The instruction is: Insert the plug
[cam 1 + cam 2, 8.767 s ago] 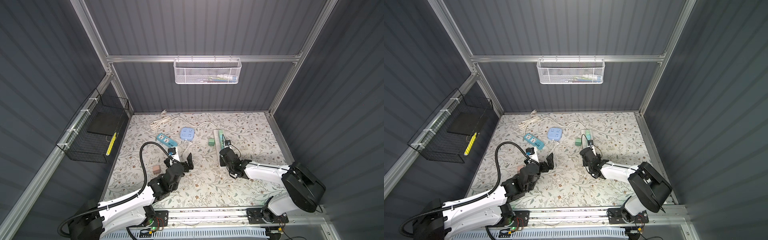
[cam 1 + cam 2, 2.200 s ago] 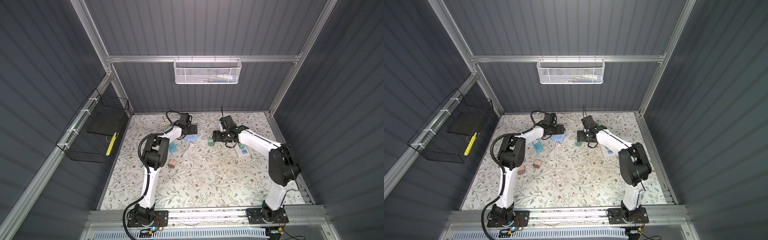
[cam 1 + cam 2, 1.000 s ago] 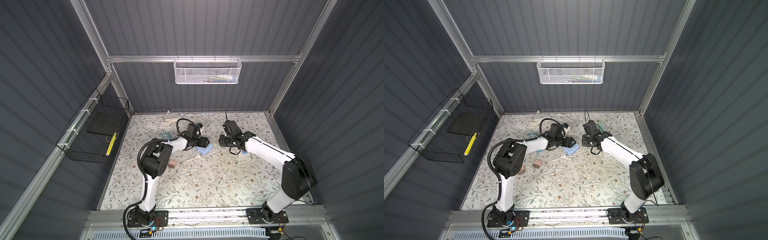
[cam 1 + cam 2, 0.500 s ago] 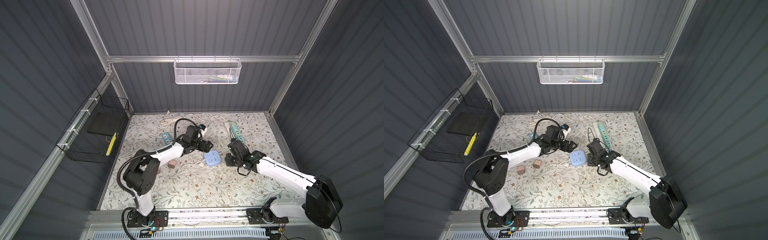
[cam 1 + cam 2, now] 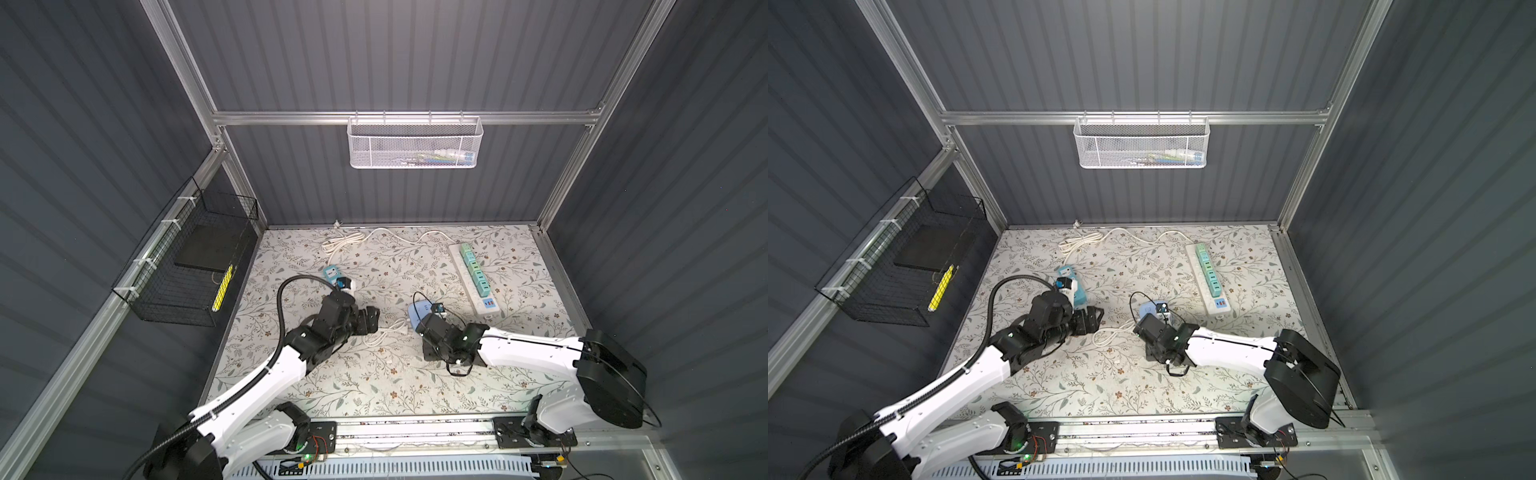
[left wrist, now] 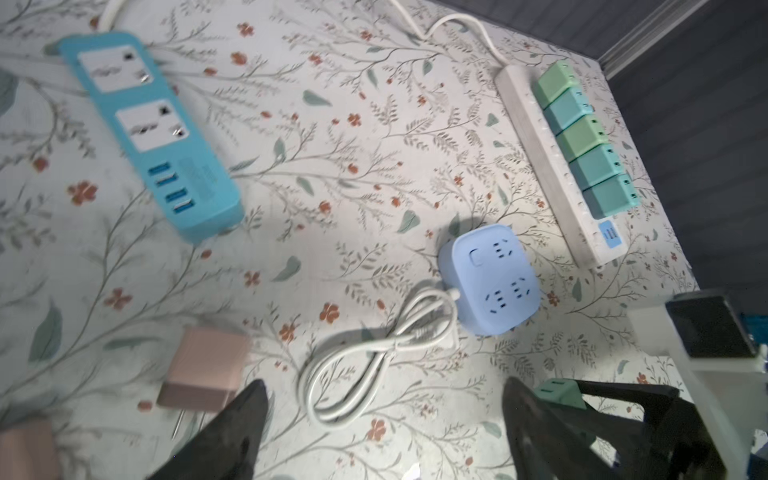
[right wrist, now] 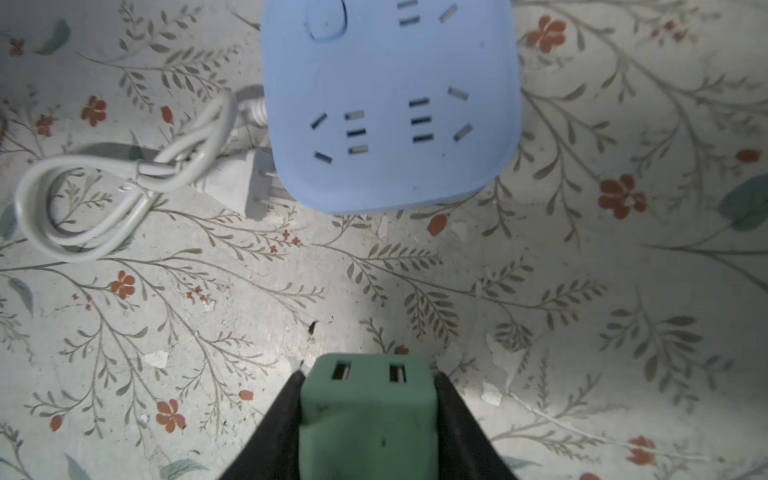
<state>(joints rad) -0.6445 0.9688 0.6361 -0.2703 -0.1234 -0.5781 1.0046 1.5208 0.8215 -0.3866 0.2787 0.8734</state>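
Dark ribbed walls [image 5: 415, 54] are set around a floral-patterned table [image 5: 374, 386]. The green plug [image 7: 368, 415] is clamped in the right gripper [image 7: 369, 376] near the blue socket cube [image 7: 390, 104], clear of it, while the left gripper [image 6: 384, 382] is spread wide, nothing held. A pink adapter [image 6: 203, 370] is shown by the left wrist view alone, not being made out in the top views; print on the teal power strip [image 6: 203, 187] is too blurred to be read.
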